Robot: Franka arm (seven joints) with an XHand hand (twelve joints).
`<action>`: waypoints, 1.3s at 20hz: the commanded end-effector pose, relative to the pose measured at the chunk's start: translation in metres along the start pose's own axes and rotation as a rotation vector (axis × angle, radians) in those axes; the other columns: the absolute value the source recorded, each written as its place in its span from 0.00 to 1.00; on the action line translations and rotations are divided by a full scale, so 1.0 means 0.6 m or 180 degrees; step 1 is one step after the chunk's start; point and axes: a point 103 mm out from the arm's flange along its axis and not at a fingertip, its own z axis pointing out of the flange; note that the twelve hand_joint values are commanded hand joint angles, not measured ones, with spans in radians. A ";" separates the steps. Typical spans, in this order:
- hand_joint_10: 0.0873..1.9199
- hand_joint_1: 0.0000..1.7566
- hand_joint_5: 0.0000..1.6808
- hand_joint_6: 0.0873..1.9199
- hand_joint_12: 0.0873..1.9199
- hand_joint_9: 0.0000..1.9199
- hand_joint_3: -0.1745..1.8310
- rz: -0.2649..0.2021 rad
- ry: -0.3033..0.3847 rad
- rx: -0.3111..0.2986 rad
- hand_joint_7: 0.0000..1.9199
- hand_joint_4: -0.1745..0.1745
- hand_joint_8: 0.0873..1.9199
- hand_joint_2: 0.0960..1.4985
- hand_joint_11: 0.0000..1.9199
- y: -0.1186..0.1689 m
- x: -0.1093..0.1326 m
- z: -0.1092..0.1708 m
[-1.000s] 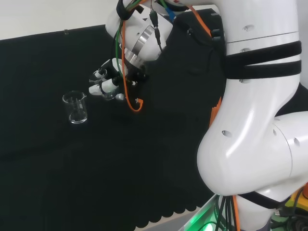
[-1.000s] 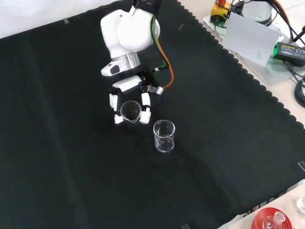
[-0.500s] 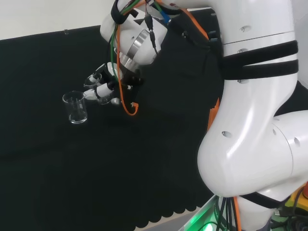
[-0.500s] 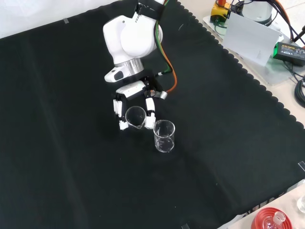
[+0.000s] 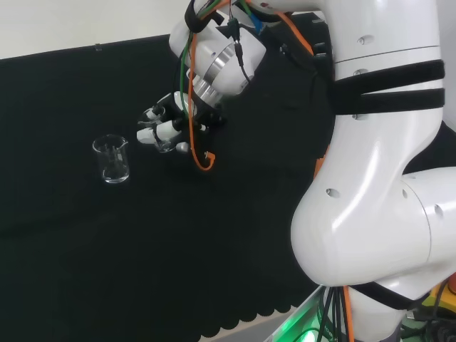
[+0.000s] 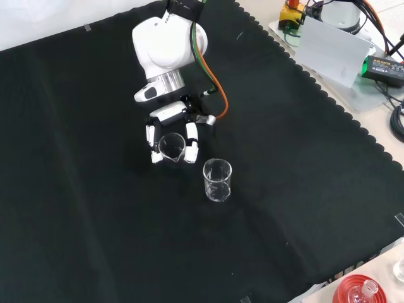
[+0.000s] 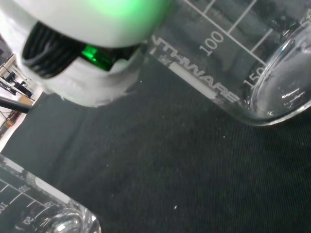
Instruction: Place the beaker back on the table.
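My hand [image 6: 168,114] hangs fingers-down over the black cloth, curled round a small clear beaker [image 6: 171,146] and holding it tilted between the fingers [image 6: 190,140]. In the head view the hand [image 5: 168,129] grips this beaker [image 5: 166,144] just right of a second, taller clear beaker [image 5: 112,159]. That second beaker [image 6: 217,180] stands free on the cloth, a short way nearer and to the right of the hand in the front view. The wrist view shows the held beaker [image 7: 233,63] close beside a blurred white part of the hand [image 7: 82,53], and the standing beaker's [image 7: 39,208] base.
The cloth's scalloped edge [image 6: 328,101] runs down the front view's right side. Beyond it lie a grey box [image 6: 331,50] and a black adapter [image 6: 384,68]. A red ribbed stand with a flask [image 6: 363,291] sits at the bottom right corner. The arm's white links [image 5: 370,178] rise at the head view's right.
Half a second ago the hand with its beaker was almost against the standing beaker. It has since drawn back from it, to about where it was one second ago.
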 end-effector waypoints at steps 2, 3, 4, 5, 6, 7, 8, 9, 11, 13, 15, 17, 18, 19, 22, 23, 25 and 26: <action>0.00 0.67 0.83 0.19 0.38 0.83 0.40 -0.0041 0.0018 0.0156 0.86 0.53 0.00 0.38 0.65 -0.005 -0.012 0.003; 0.00 0.67 0.82 0.20 0.39 0.81 0.38 -0.0051 0.0014 0.0190 0.85 0.57 0.00 0.40 0.63 -0.004 -0.013 0.004; 0.00 0.66 0.80 0.21 0.41 0.79 0.34 -0.0063 0.0008 0.0218 0.82 0.67 0.00 0.43 0.59 -0.004 -0.012 0.006; 0.00 0.65 0.78 0.23 0.45 0.76 0.30 -0.0073 -0.0005 0.0241 0.78 0.80 0.00 0.47 0.54 -0.003 -0.012 0.006; 0.00 0.63 0.73 0.25 0.48 0.73 0.30 -0.0092 -0.0029 0.0263 0.74 0.70 0.00 0.45 0.48 -0.003 -0.011 0.004; 0.00 0.62 0.66 0.28 0.52 0.70 0.32 -0.0112 -0.0042 0.0290 0.70 0.58 0.00 0.42 0.43 -0.002 -0.010 0.004; 0.00 0.60 0.59 0.31 0.56 0.66 0.34 -0.0121 -0.0053 0.0316 0.65 0.50 0.00 0.38 0.37 -0.001 -0.009 0.004; 0.00 0.59 0.53 0.34 0.59 0.62 0.36 -0.0126 -0.0055 0.0330 0.61 0.45 0.00 0.36 0.31 -0.001 -0.008 0.002; 0.00 0.57 0.40 0.36 0.64 0.55 0.38 -0.0119 -0.0015 0.0365 0.54 0.40 0.00 0.33 0.21 -0.003 -0.009 0.000; 0.00 0.55 0.29 0.33 0.66 0.50 0.38 -0.0128 -0.0002 0.0320 0.47 0.33 0.00 0.32 0.15 -0.005 -0.006 0.002; 0.00 0.53 0.24 0.29 0.68 0.46 0.37 -0.0143 -0.0019 0.0277 0.42 0.29 0.00 0.31 0.10 -0.007 -0.005 0.001; 0.00 0.52 0.23 0.25 0.69 0.43 0.36 -0.0159 -0.0047 0.0258 0.38 0.27 0.00 0.31 0.06 -0.010 -0.005 -0.005; 0.00 0.52 0.22 0.24 0.70 0.42 0.35 -0.0168 -0.0060 0.0253 0.37 0.26 0.00 0.32 0.05 -0.011 -0.004 -0.006; 0.00 0.51 0.22 0.22 0.70 0.41 0.35 -0.0169 -0.0079 0.0247 0.37 0.26 0.00 0.32 0.04 -0.011 0.004 -0.003; 0.00 0.51 0.22 0.21 0.70 0.41 0.34 -0.0201 -0.0081 0.0241 0.36 0.26 0.00 0.32 0.04 -0.014 0.005 -0.008; 0.00 0.51 0.22 0.21 0.70 0.40 0.34 -0.0210 -0.0078 0.0243 0.36 0.25 0.00 0.32 0.03 -0.016 0.004 -0.014; 0.00 0.50 0.22 0.19 0.71 0.38 0.34 -0.0198 -0.0129 0.0249 0.34 0.25 0.00 0.32 0.02 -0.013 0.023 -0.003; 0.00 0.50 0.22 0.18 0.71 0.38 0.33 -0.0202 -0.0129 0.0235 0.34 0.25 0.00 0.32 0.02 -0.014 0.022 -0.010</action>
